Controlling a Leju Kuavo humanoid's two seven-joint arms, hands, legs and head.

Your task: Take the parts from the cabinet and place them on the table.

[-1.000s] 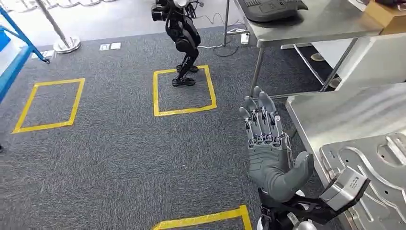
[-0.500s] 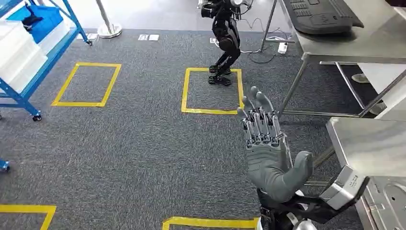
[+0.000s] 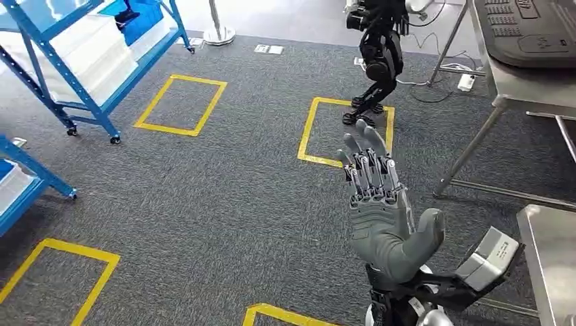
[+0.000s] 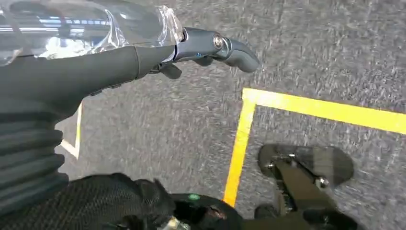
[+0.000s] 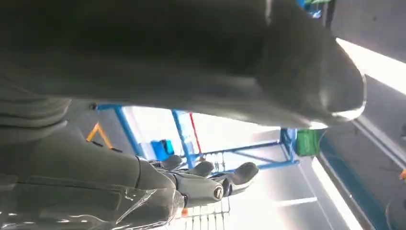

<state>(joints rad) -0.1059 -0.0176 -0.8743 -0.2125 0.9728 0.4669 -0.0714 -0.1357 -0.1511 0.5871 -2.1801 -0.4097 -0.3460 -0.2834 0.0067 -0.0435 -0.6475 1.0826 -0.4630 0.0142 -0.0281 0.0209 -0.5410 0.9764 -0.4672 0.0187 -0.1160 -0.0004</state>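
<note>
Right hand (image 3: 384,217) raised in front of body, palm up, fingers (image 3: 367,166) straight and apart, thumb out to the side. Holds nothing. Right wrist view agrees: fingers extended, no part between them.

Left hand (image 4: 143,55) hangs low over the carpet (image 3: 204,224), seen in left wrist view. Fingers look extended with nothing in them, but view is blurred and hand partly covered by a clear film, so cannot tell for certain.

Task's parts: none visible loose or in hand. Blue shelving rack (image 3: 81,75) w/ white bins (image 3: 88,51) stands at far left, well apart from robot; judged to be the cabinet, parts presumably in those bins, contents not readable. Steel counter (image 3: 550,251) corner at right edge, near right arm. Second counter (image 3: 523,78) further back carries a dark keyboard (image 3: 526,30).

Another humanoid robot (image 3: 377,54) stands at a yellow floor square (image 3: 343,129) ahead.

Judged stage: transit toward rack, no pick begun.

Risks:
- Raised right arm sits close to counter edge; a turn of the body could clip it.
- Other robot is near the likely path; a wide swing risks contact.
- Rack on castors (image 3: 115,140); a hard reach into a bin may push it away.
- Film around left hand may degrade grasp guidance.
</note>
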